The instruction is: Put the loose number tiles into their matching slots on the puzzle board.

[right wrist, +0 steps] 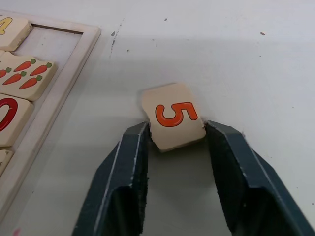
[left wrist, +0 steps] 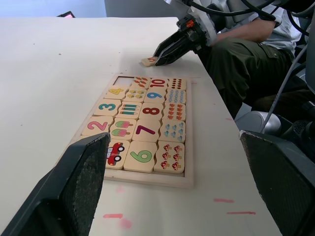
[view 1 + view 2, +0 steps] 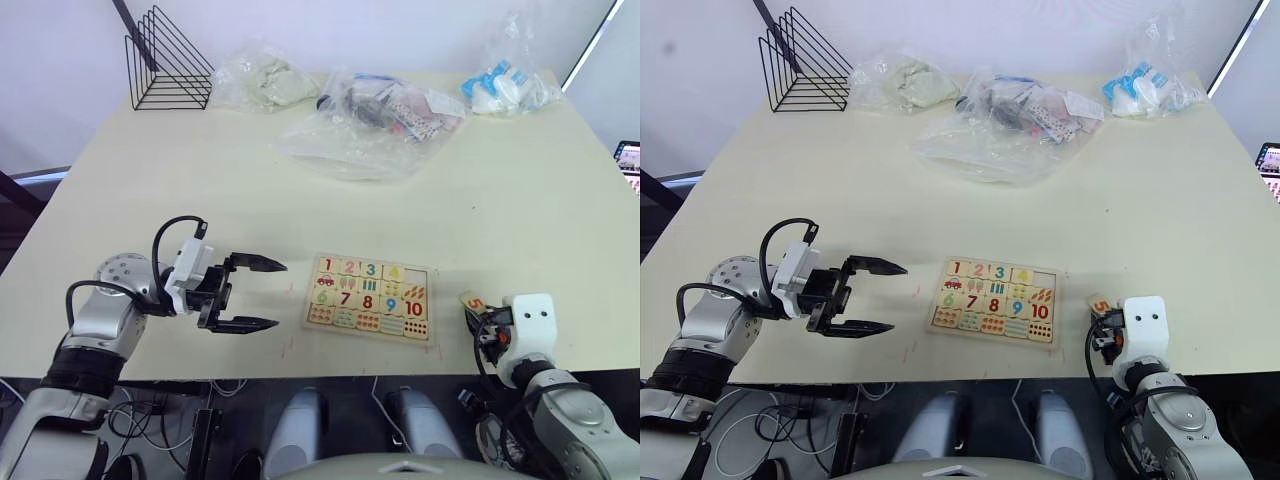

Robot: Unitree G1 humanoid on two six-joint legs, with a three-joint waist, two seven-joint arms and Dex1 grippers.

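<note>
The puzzle board [image 2: 147,178] lies near the table's front edge, in the middle. Number tiles 1 to 4 sit in its top row, and the slot [image 1: 54,44] at the right end of that row is empty. A loose tile with an orange 5 [image 1: 173,116] rests flat on the table just right of the board. My right gripper [image 1: 177,130] is down at the table with both fingers pressed against that tile's sides. Well left of the board, my left gripper [image 3: 278,295] hovers open and holds nothing.
A black wire rack [image 3: 168,62] and three plastic bags of items [image 3: 262,80] [image 3: 375,115] [image 3: 505,88] line the table's far side. A person's legs [image 2: 246,54] are beside the table's front edge.
</note>
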